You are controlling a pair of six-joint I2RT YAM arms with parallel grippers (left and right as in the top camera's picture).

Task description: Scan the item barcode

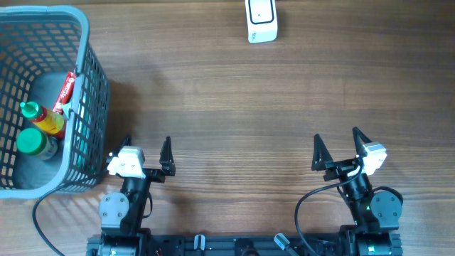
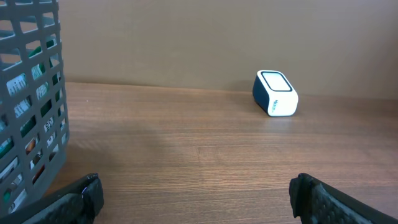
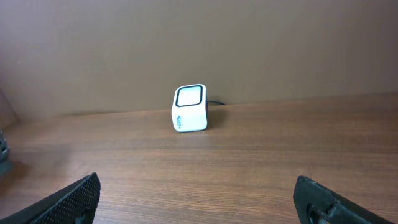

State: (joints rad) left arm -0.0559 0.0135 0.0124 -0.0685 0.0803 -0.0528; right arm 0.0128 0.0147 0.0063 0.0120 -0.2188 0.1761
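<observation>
scanner (image 1: 261, 21), top beyond the overhead view's edge

I can't read anything here: blue print on the small white box scanner (image 3: 189, 109) is blurred, and white lettering on the red packet (image 1: 66, 89) in the grey plastic mesh basket (image 1: 96, 107) is too small.

My left fingers (image 1: 166, 153) and right fingers (image 1: 318, 152) are black and taper to points when seen from above. Up close, their pads (image 2: 79, 200) look dark and finely pebbled, perhaps rubber. Each wrist carries a white block (image 1: 126, 162), with a round grey joint housing (image 1: 114, 208) behind it. A thin black cable (image 1: 37, 213) loops out on my left, and a second black cable (image 1: 304, 206) curls beside my right arm. Both arms are mounted on a black base rail (image 1: 213, 245).
</observation>
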